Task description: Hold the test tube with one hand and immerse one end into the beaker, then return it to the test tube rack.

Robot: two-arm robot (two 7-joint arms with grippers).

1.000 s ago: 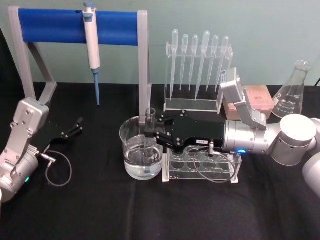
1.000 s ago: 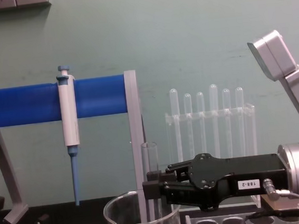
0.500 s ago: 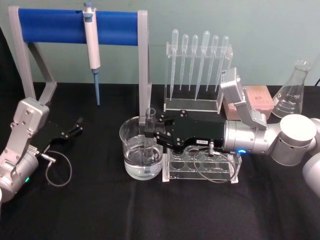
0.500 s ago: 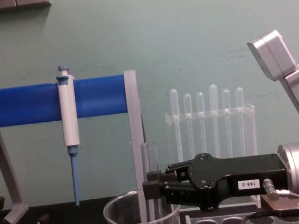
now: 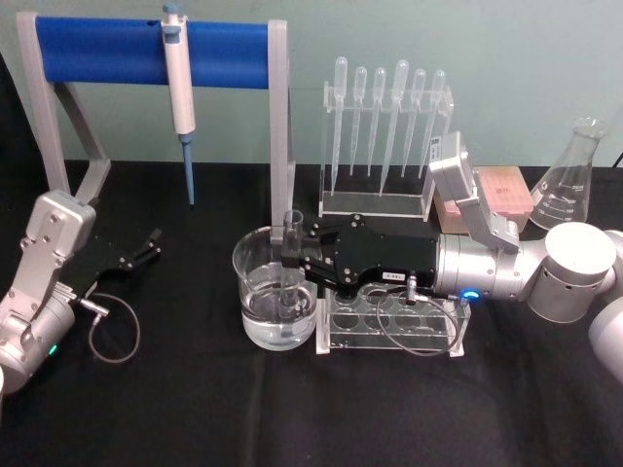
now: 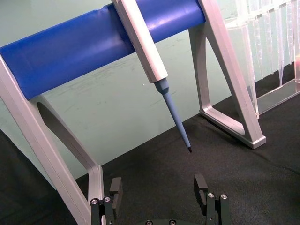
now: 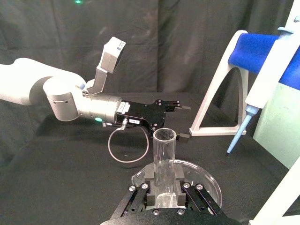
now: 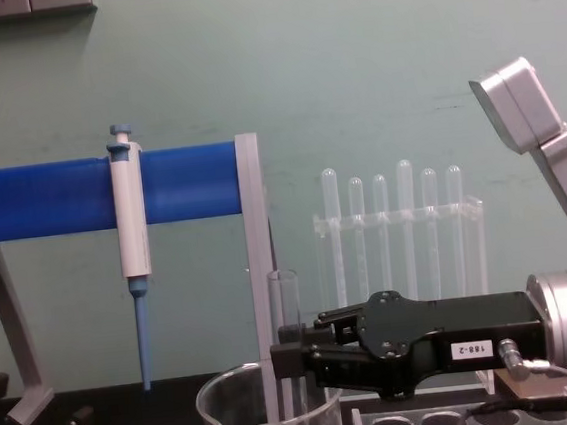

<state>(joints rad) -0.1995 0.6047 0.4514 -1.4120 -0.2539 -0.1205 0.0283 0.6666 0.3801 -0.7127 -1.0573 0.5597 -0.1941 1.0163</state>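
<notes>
My right gripper (image 5: 292, 255) is shut on the test tube (image 5: 290, 268), which stands upright with its lower end down in the beaker (image 5: 255, 292), a wide glass cylinder holding some clear liquid. From the chest the tube (image 8: 286, 318) rises above the beaker rim (image 8: 221, 399), pinched by the black gripper (image 8: 289, 358) that reaches in from the right. The right wrist view has the tube's open rim (image 7: 164, 154) between the fingers (image 7: 149, 180), over the beaker (image 7: 201, 176). At the far left my left gripper (image 5: 146, 248) rests open on the table; its fingers (image 6: 115, 192) stand apart.
A clear tube rack (image 5: 389, 326) with open holes sits just right of the beaker, under my right arm. Behind stands a blue-barred stand (image 5: 146, 49) with a pipette (image 5: 179, 97) hanging from it, a rack of plastic pipettes (image 5: 384, 136), and a conical flask (image 5: 569, 180).
</notes>
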